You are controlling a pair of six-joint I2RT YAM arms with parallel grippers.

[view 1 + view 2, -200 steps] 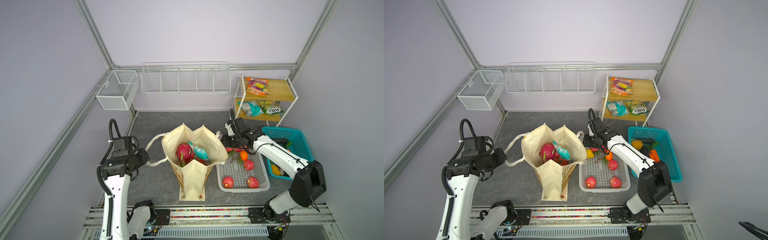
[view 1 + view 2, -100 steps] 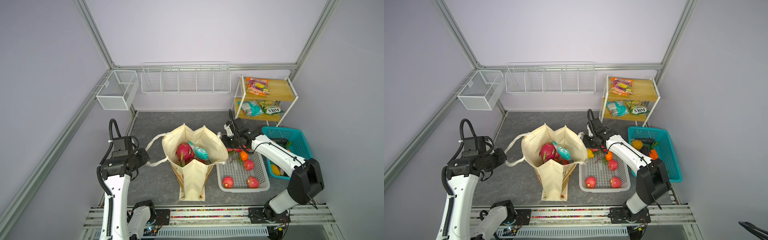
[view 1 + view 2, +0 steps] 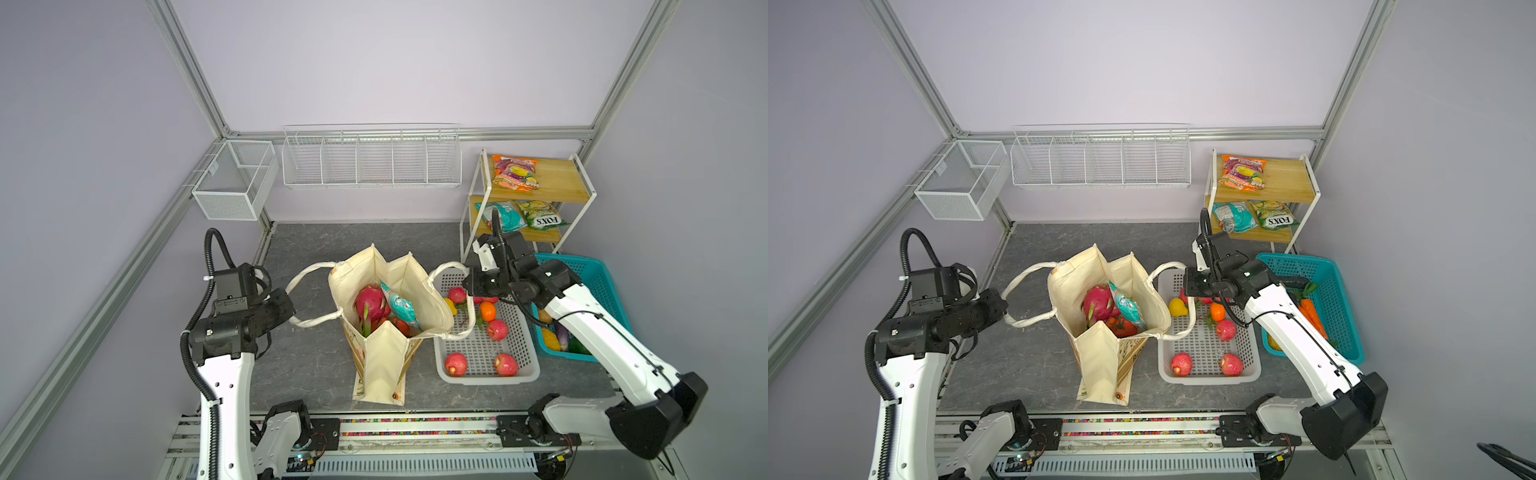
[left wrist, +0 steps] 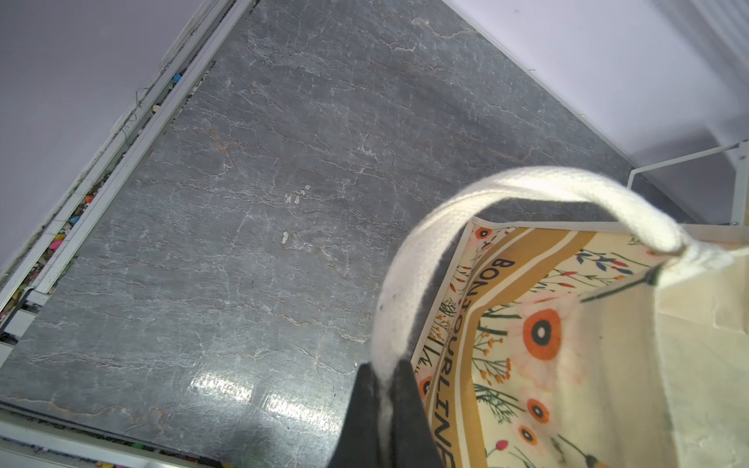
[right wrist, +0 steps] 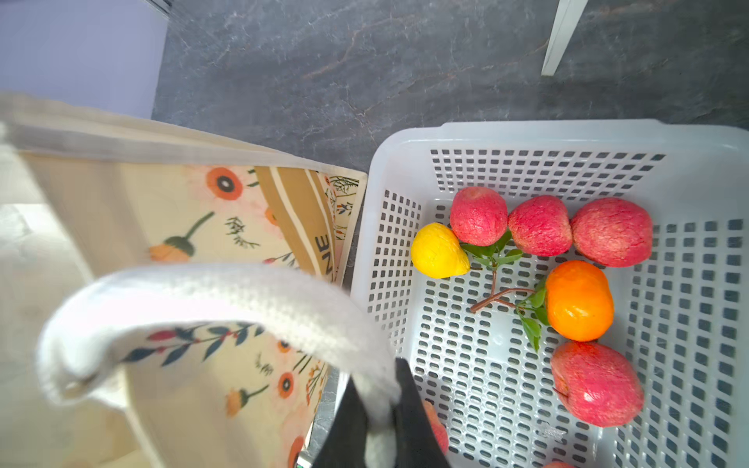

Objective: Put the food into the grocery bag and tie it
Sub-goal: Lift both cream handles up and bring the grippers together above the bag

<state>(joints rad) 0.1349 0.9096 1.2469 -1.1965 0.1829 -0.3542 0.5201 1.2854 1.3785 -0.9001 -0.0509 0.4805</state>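
Between lilac walls (image 3: 395, 62), grey tabletop (image 3: 324, 365), grocery bag (image 3: 380, 361)

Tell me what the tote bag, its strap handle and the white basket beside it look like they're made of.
The grocery bag looks like matte woven canvas: it creases softly and carries a printed floral face. Its strap handle seems to be thick cotton webbing, showing a ribbed weave. The white basket looks like moulded plastic, slightly glossy, with regular slots.

Left arm (image 3: 224, 382) and right arm (image 3: 598, 328) reach inward, left claw (image 4: 385, 377) and right claw (image 5: 379, 389) clamped tight.
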